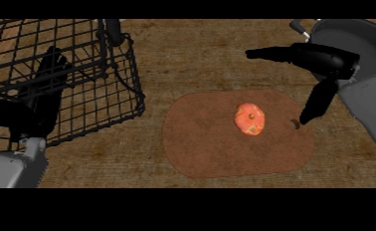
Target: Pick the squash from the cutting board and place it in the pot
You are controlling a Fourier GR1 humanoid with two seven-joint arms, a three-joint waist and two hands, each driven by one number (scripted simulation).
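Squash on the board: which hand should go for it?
Right. The right hand hangs open beside the squash, one finger reaching down to the cutting board. The left hand is far off, in front of the wire basket.

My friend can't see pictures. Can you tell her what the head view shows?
An orange squash lies on a brown cutting board, with the robot's open right hand just right of it. A black wire basket stands at left.
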